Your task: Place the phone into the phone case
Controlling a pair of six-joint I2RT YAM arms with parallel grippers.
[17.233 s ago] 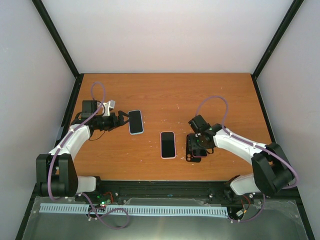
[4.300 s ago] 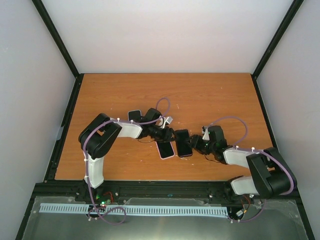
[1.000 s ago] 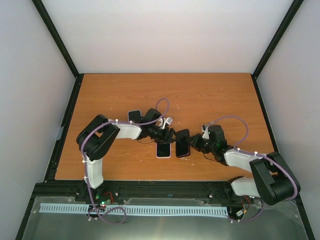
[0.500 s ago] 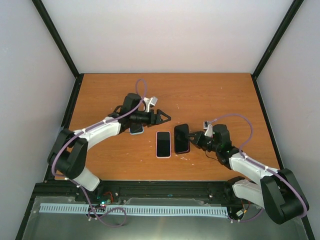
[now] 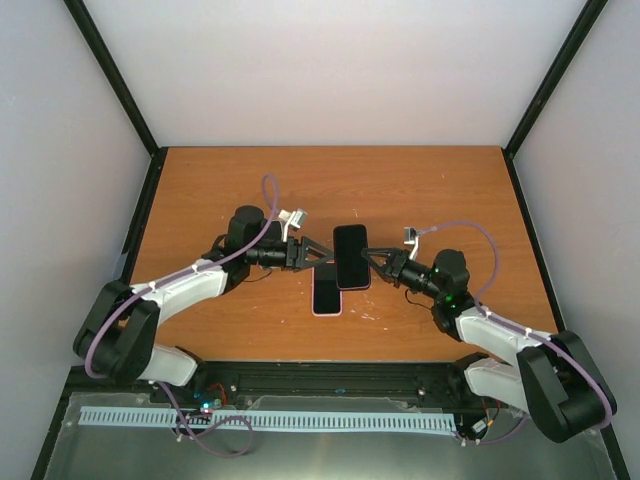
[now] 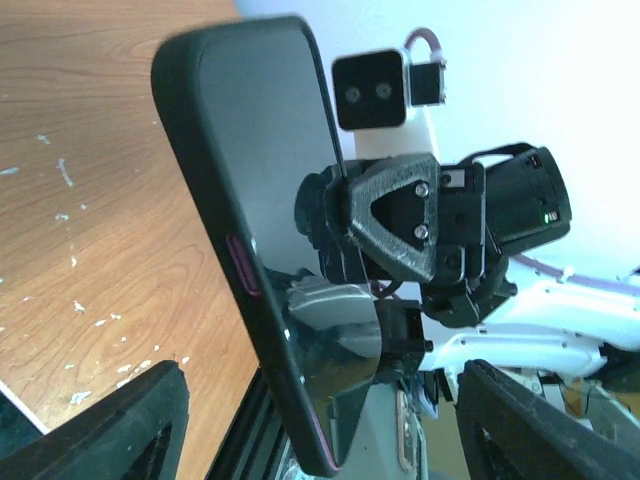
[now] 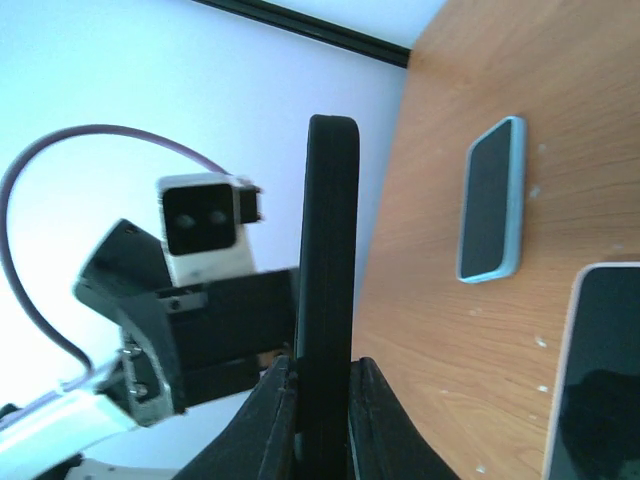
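My right gripper (image 5: 376,262) is shut on the long right edge of the black phone case (image 5: 350,256), holding it up above the table. In the right wrist view the case (image 7: 330,220) stands edge-on between the two fingers. My left gripper (image 5: 318,252) faces it from the left, open. In the left wrist view the glossy case (image 6: 260,150) with its pink side button reaches down between the spread fingers (image 6: 120,425) without touching them. The pink-rimmed phone (image 5: 326,295) lies flat on the table, screen up, just below both grippers.
A second phone with a light blue rim (image 7: 492,200) lies flat farther back on the left, under my left arm in the top view. The wooden table (image 5: 430,190) has black frame rails (image 5: 140,230) along its sides.
My left gripper has left the pink-rimmed phone, swung up and back, and come in facing the case. My right gripper has lifted the case off the table toward the centre.
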